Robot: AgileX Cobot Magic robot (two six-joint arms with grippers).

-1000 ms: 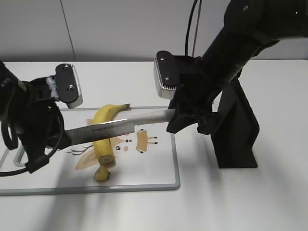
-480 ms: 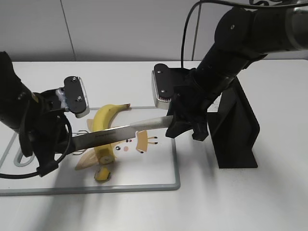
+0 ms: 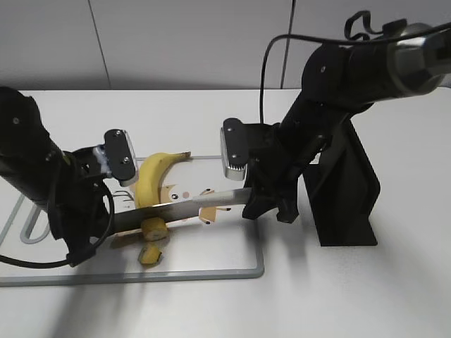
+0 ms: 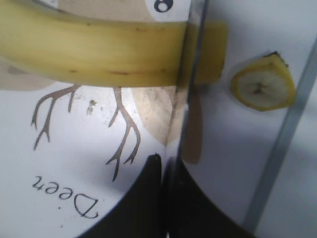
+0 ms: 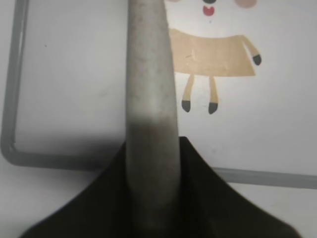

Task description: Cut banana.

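Note:
The banana (image 3: 150,180) lies on the white cutting board (image 3: 259,262), stem tip at the back, cut end toward the front. A knife lies across it near the cut end, blade (image 3: 180,210) pressed into the peel. In the left wrist view the blade (image 4: 190,74) crosses the banana (image 4: 99,49) close to its flat end. My left gripper (image 3: 104,222) (image 4: 162,161) is shut on the blade tip. My right gripper (image 3: 258,200) (image 5: 151,144) is shut on the grey knife handle (image 5: 150,74).
A small cut-off stub (image 3: 149,255) (image 4: 262,89) lies just past the banana's cut end, near the board's front rim. A black knife stand (image 3: 345,190) rises right of the board. The board bears a deer drawing (image 5: 213,62).
Both arms have come down and the knife has dropped from above the banana onto it, blade now pressed into it near the cut end. Banana and stub have stayed put.

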